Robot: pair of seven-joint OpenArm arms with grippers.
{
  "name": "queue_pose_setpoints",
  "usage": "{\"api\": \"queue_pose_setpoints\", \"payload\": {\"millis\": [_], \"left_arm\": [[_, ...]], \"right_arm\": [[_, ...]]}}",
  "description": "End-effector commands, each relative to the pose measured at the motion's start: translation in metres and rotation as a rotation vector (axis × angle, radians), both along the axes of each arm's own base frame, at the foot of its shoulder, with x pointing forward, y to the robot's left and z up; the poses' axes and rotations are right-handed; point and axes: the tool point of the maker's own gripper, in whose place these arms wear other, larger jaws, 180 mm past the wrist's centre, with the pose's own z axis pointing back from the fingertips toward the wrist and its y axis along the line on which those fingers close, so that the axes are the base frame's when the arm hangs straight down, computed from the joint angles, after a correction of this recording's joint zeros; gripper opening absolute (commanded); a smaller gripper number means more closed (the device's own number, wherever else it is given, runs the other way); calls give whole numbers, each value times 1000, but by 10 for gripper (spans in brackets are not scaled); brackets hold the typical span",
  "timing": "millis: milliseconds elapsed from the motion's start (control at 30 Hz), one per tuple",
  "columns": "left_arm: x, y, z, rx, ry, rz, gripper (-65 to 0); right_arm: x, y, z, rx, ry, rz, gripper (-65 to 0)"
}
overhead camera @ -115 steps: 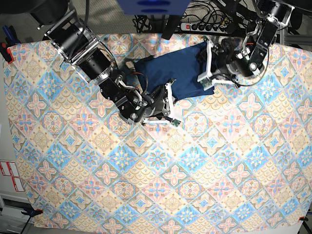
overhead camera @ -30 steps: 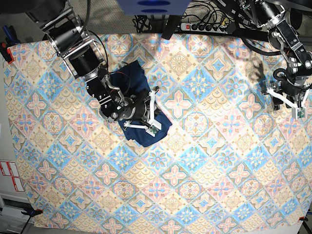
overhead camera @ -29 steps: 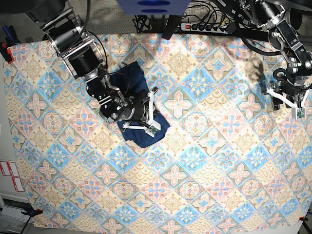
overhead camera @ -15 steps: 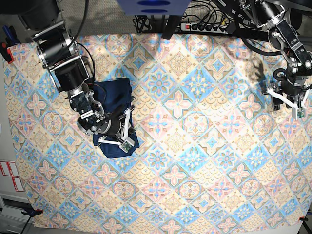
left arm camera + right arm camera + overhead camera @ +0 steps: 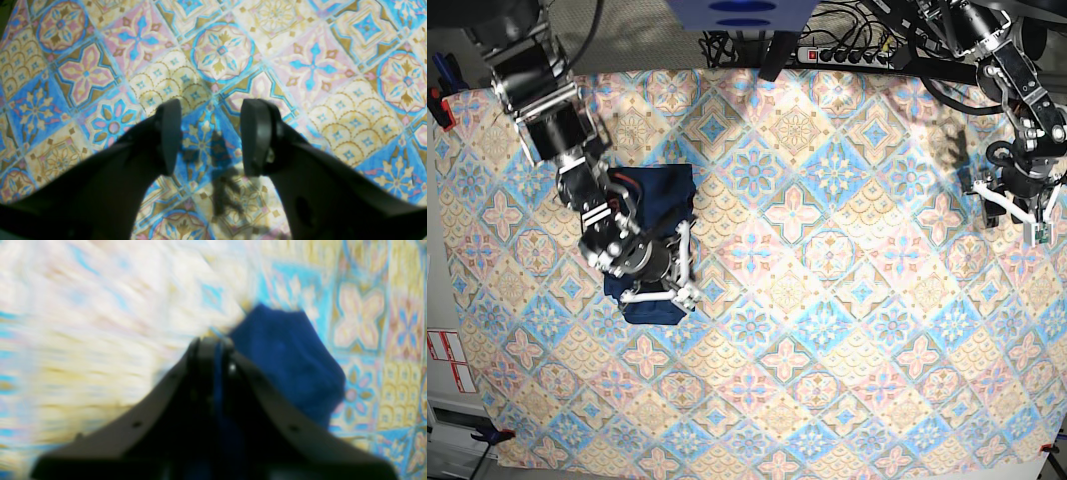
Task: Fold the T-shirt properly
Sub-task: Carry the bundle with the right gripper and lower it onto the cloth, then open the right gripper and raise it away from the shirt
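Observation:
The dark navy T-shirt [image 5: 649, 205] lies as a compact folded bundle on the left part of the patterned tablecloth [image 5: 827, 350]. My right gripper [image 5: 672, 275] sits on the bundle's near right corner. In the blurred right wrist view the right gripper [image 5: 210, 343] is shut, with navy fabric of the T-shirt [image 5: 287, 363] pinched between its fingers. My left gripper [image 5: 1019, 205] hangs far off at the table's right side. In the left wrist view the left gripper [image 5: 210, 133] is open above bare cloth, nothing between its fingers [image 5: 168, 133].
A power strip [image 5: 847, 55] with cables lies behind the table's far edge. White labels with red outlines lie at the left edge. The patterned cloth covers the whole table between the two arms.
My right gripper has pulled the T-shirt bundle left and slightly nearer across the cloth. The left arm has moved away to the table's right side, still open.

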Motion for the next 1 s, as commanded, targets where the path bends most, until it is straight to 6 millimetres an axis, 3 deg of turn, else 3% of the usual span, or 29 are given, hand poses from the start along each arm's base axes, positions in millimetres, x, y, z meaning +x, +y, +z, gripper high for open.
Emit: {"api": "queue_pose_setpoints", "payload": {"millis": [0, 200, 333, 500, 600, 667, 867, 967], "left_arm": [[8, 4, 15, 22, -49, -8, -379], [7, 3, 14, 22, -46, -9, -379], [2, 4, 10, 25, -29, -14, -379], [-19, -3, -2, 40, 33, -46, -380], [-35, -5, -6, 53, 67, -54, -380], [-44, -6, -11, 52, 92, -55, -383], [-65, -5, -22, 52, 148, -52, -473], [-74, -4, -26, 53, 169, -50, -472]], "right_arm": [[6, 6, 23, 41, -57, 2, -609], [-28, -4, 40, 69, -70, -57, -609], [-50, -36, 33, 67, -38, -163, -609], [-70, -85, 24, 55, -12, -307, -609], [-72, -93, 19, 52, 1, -328, -609], [-72, -97, 10, 45, 26, -340, -609], [-63, -112, -30, 33, 130, -396, -610], [-64, -118, -48, 44, 166, -418, -611]]}}
